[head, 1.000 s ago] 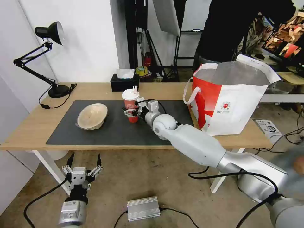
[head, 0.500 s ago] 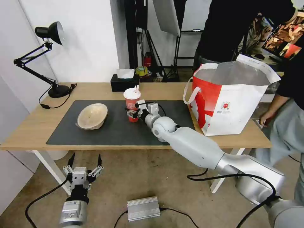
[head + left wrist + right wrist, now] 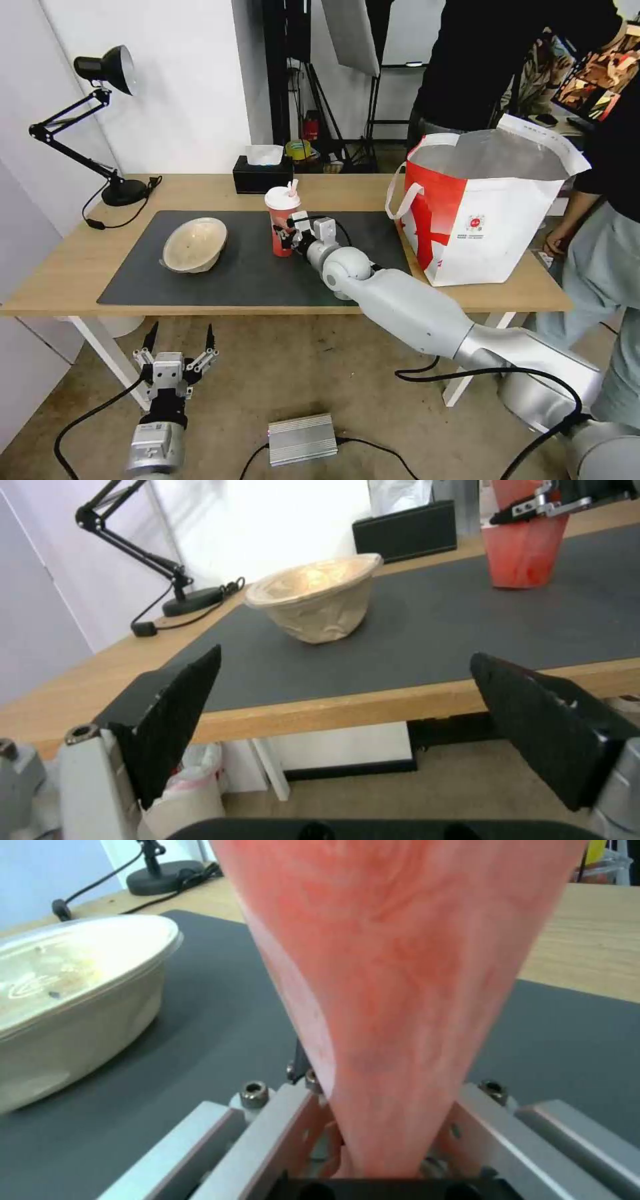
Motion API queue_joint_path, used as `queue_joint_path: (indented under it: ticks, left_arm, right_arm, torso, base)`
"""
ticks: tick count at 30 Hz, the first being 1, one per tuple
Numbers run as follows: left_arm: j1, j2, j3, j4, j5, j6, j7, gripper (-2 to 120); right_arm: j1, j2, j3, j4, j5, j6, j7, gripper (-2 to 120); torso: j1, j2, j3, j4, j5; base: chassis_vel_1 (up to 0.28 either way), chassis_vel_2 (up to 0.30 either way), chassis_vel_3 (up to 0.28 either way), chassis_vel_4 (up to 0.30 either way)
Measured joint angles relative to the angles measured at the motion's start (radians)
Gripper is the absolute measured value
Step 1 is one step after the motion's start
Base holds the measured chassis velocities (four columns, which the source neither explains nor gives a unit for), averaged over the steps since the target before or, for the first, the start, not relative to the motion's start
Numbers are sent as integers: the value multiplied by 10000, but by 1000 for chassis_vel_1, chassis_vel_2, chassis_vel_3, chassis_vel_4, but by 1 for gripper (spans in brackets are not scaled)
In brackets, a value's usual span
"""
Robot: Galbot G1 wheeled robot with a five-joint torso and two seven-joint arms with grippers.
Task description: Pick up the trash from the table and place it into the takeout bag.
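My right arm stretches forward over the worktop (image 3: 60, 267), its gripper (image 3: 287, 233) with jaws clamped on the red cup (image 3: 280, 223) above the dark mat (image 3: 233, 280). The beige bowl (image 3: 195, 244) sits well left; the takeout bag (image 3: 490, 213) stands to the right. My left gripper (image 3: 177, 337) hangs low, jaws wide
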Motion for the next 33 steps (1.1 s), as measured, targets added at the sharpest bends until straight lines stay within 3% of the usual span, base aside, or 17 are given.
queue_joint_path:
  ticks: [13,21,33]
  left_arm:
    - [-19,33,2,2,14,-4,-4,100]
    - [34,300,23,-110,32,-1,3,100]
    - [61,610,0,-192,59,-10,12,100]
  right_arm:
    - [198,-1150,-6,1885,40,-381,264,4]
    - [972,-2409,-39,3778,244,-936,316,4]
    - [2413,-4293,-195,5541,668,-1538,217,4]
  torso:
    - [1,0,0,-2,0]
    - [0,0,0,-2,1]
    - [2,0,0,-1,-1]
  base:
    - [0,0,0,0]
    - [0,0,0,0]
    - [0,0,0,0]
